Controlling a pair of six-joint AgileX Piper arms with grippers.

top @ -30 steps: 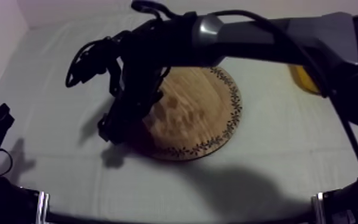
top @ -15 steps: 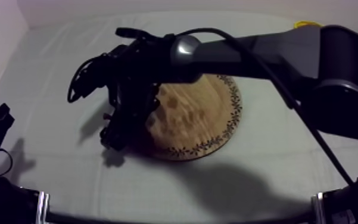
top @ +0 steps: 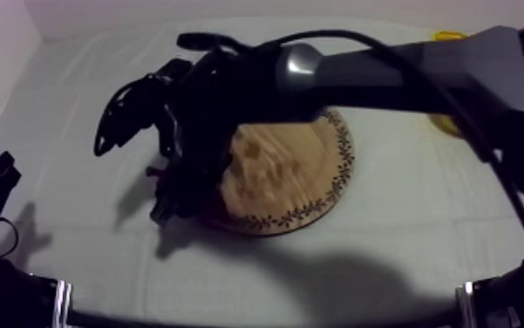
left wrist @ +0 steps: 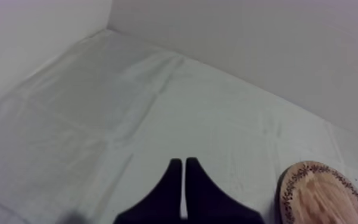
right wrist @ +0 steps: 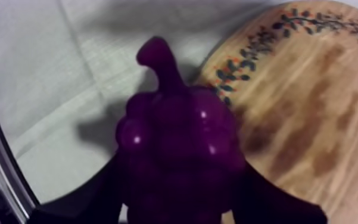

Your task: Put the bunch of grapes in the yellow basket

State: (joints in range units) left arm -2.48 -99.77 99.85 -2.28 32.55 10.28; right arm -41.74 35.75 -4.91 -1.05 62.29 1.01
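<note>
Bunch of grapes (right wrist: 178, 140) pinched in right gripper (right wrist: 180, 196), long axis in line with fingers (right wrist: 276, 205), stem pointing outward, over wooden board (right wrist: 312, 113) edge; left gripper (left wrist: 183, 163) pressed together

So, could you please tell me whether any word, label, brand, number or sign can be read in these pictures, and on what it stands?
There are none: no word, label, brand, number or sign can be read in any view.
The board bears a leaf pattern round its rim, not letters.
The grapes and the cloth are plain.
</note>
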